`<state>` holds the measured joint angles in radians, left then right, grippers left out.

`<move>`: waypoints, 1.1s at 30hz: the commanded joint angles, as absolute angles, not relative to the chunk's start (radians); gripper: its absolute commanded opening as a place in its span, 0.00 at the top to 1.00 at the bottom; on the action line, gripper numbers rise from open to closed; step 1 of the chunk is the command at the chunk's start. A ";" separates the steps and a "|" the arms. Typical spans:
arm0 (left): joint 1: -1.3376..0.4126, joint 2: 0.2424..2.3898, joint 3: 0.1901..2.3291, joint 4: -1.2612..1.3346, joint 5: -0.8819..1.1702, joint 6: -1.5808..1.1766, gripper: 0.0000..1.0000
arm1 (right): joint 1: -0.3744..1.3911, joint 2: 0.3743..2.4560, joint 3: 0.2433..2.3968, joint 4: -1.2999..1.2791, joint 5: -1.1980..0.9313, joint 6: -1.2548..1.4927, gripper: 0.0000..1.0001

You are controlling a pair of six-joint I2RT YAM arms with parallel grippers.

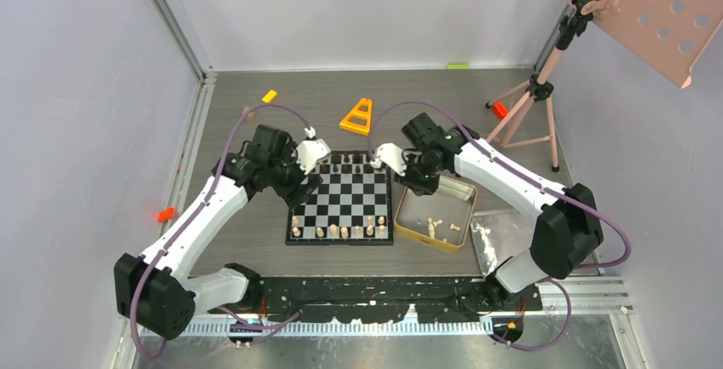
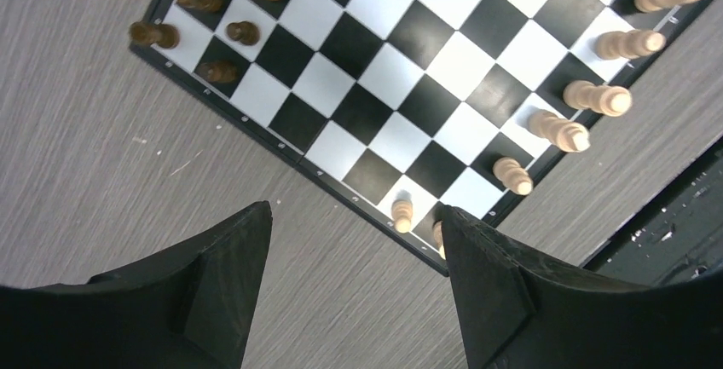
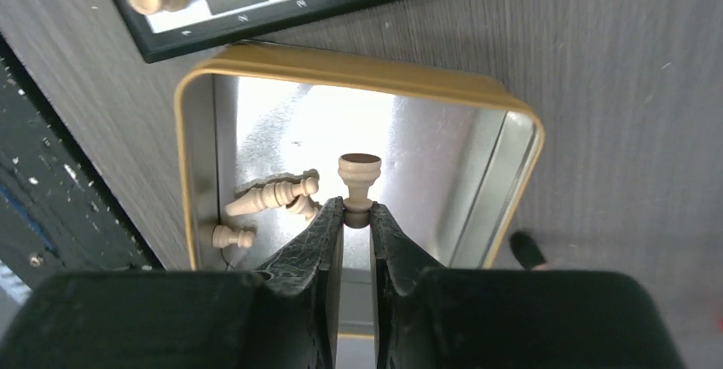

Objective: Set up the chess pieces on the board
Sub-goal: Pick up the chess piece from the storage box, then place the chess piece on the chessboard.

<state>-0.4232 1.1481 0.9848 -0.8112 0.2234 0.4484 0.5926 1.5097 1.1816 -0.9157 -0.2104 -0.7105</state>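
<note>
Nearest us, a black strip (image 1: 384,288) is running along the front edge of the table (image 1: 264,251). Just beyond it, pale chess pieces (image 1: 337,231) are standing along the near row of the board (image 1: 345,198). The gold tin (image 1: 467,216) is sitting just beside the board's right edge, with a few loose pale pieces (image 3: 273,194) lying on its floor. Above the tin, the right gripper (image 3: 356,216) is clenching one pale piece (image 3: 359,173) by its narrow end, the base pointing away from the fingers. The left gripper (image 2: 356,211) is hanging released and empty over bare table by the board's left edge, and one finger (image 2: 486,275) is hiding part of a pale pawn. Dark pieces (image 1: 349,162) are lining the far row. Farther back, an orange triangular stand (image 1: 358,118), a yellow block (image 1: 269,95) and a pink tripod (image 1: 533,105) are standing well apart from the board.
</note>
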 commanded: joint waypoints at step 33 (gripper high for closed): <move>0.184 0.986 0.903 -0.797 0.352 0.491 0.22 | 1.024 2.396 2.154 -1.566 0.330 -0.816 0.82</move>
<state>0.1780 1.0080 0.9100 -0.7910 0.3218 0.4664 1.0153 2.3852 2.0953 -1.5124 0.2733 -0.7849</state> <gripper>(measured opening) 0.779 0.201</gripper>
